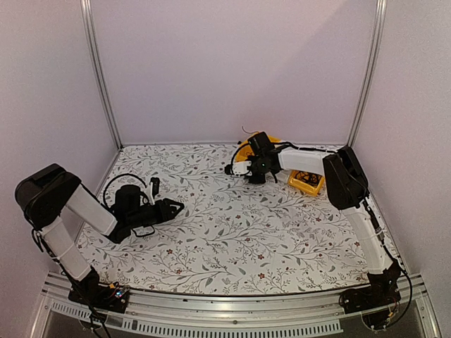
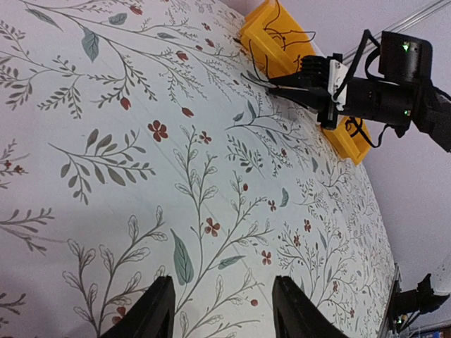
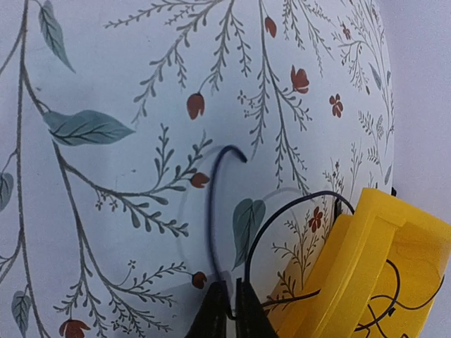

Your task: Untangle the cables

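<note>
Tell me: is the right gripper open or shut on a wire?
Shut. In its wrist view the right gripper pinches a thin black wire, its tips nearly touching, beside the yellow bin.

Soft, even, bright light fills every view. Left of the yellow bin, a cable casts a faint curved shadow.

left tool jaws apart | right tool pinched shut

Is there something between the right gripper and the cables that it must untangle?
Nothing visible stands between them. The right gripper has its jaws closed on a thin black cable, just beside the yellow bin.
</note>
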`<state>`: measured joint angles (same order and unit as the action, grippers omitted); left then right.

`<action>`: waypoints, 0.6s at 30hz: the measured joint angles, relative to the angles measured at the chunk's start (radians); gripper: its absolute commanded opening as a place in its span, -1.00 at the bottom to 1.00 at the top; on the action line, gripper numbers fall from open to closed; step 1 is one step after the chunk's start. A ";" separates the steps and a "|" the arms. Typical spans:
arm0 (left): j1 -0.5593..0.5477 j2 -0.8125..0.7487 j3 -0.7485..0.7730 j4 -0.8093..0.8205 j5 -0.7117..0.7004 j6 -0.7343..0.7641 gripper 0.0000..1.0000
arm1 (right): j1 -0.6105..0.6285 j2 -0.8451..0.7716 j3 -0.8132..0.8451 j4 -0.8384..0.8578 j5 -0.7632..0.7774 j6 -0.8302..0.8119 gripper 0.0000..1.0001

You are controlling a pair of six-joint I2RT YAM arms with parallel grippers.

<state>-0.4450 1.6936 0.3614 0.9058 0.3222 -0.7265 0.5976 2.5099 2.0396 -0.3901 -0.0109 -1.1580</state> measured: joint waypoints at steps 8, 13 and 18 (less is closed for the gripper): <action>0.000 0.011 0.000 0.002 0.001 -0.004 -0.06 | 0.011 -0.005 0.013 0.010 -0.064 0.049 -1.00; 0.000 0.026 0.001 0.002 0.003 -0.007 -0.06 | 0.013 -0.075 0.013 0.022 -0.109 0.090 -1.00; 0.000 0.043 0.006 0.002 0.004 -0.011 -0.06 | 0.003 -0.159 0.053 0.051 -0.146 0.130 -1.00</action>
<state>-0.4450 1.7370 0.3676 0.9077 0.3260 -0.7376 0.6006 2.3505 2.0922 -0.3393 -0.1574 -1.0279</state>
